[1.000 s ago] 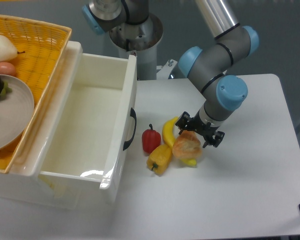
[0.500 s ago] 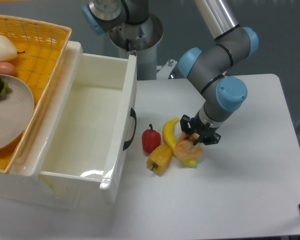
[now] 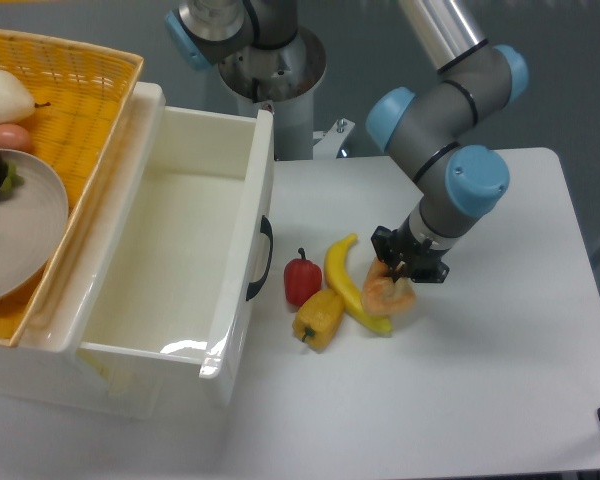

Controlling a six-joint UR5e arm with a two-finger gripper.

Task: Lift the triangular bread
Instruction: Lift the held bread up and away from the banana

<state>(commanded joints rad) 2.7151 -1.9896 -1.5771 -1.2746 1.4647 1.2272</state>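
1. Whereas a second earlier the hand (image 3: 404, 276) had stood spread around the triangular bread (image 3: 388, 295), it was now clenched on the pastry's upper edge, its fingers drawn in tight.
2. The bread had shifted a little to the right and away from the banana (image 3: 346, 283), uncovering more of the banana's lower end; it hung beneath the hand, just beside the banana's tip, and whether it was clear of the worktop (image 3: 500, 380) could not be told.
3. Judged from this, the grasp was made and only the lift remained.
4. The yellow pepper (image 3: 319, 317) and red pepper (image 3: 302, 281) had not moved.
5. No brand, label or writing could be read anywhere in view.
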